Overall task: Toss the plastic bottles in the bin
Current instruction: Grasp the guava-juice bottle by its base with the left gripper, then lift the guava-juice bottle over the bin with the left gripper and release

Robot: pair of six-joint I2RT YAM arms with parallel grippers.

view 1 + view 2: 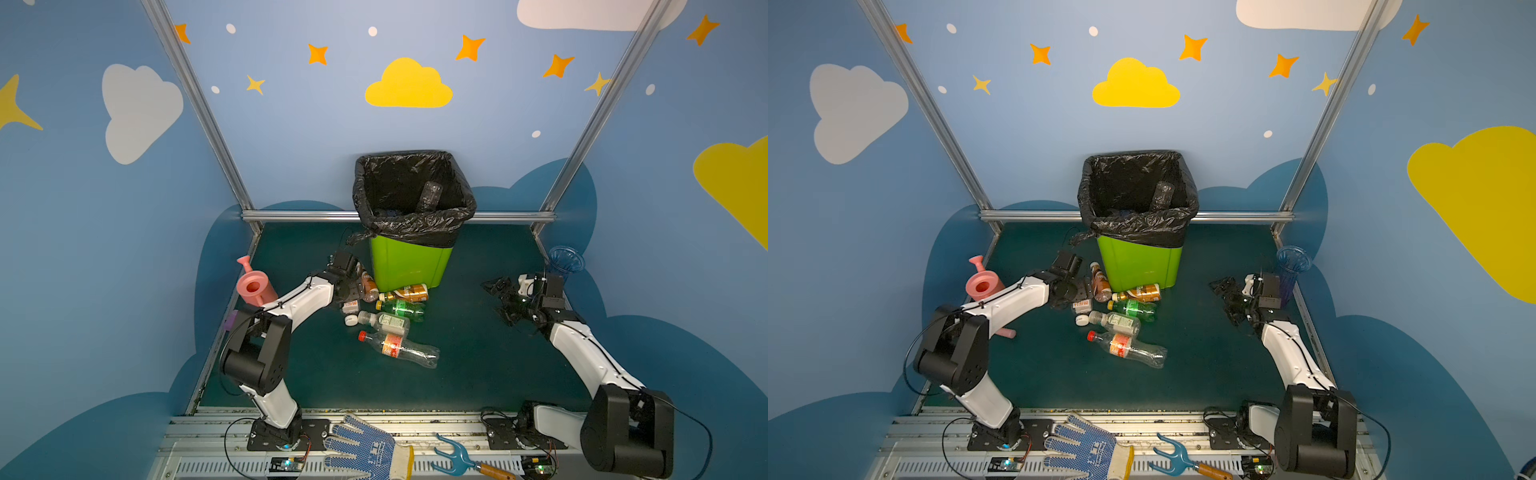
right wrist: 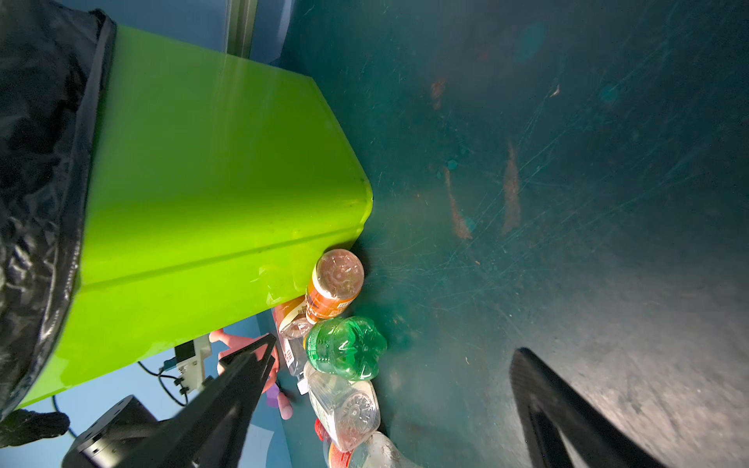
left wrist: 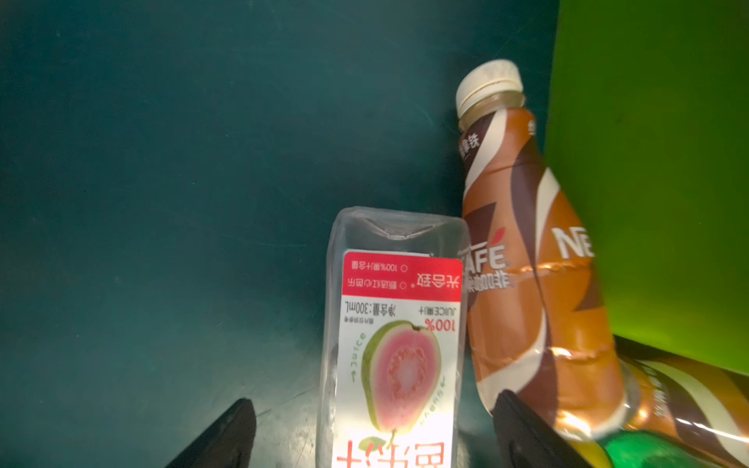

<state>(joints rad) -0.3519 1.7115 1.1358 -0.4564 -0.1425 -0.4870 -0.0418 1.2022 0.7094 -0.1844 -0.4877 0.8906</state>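
On the left gripper (image 3: 373, 399) the black fingers (image 3: 227, 437) stand apart, one on each side of a square, clear plastic juice bottle (image 3: 395, 324) lying flat on the scuffed dark-green mat (image 3: 162, 202), with a gap at either side (no contact shows). Its glossy red-and-white label bears a cut pink guava. Just beside it lies a brown-and-orange sleeved coffee bottle (image 3: 527, 243) with a ribbed cream cap, alongside the smooth lime-green plastic bin (image 3: 648, 162). The right gripper (image 2: 397, 344), well apart from the bottles, holds its fingers wide over bare mat. Farther back, in both top views, a crinkled black bag (image 1: 415, 226) folds over the bin's rim, one clear bottle (image 1: 430, 195) inside.
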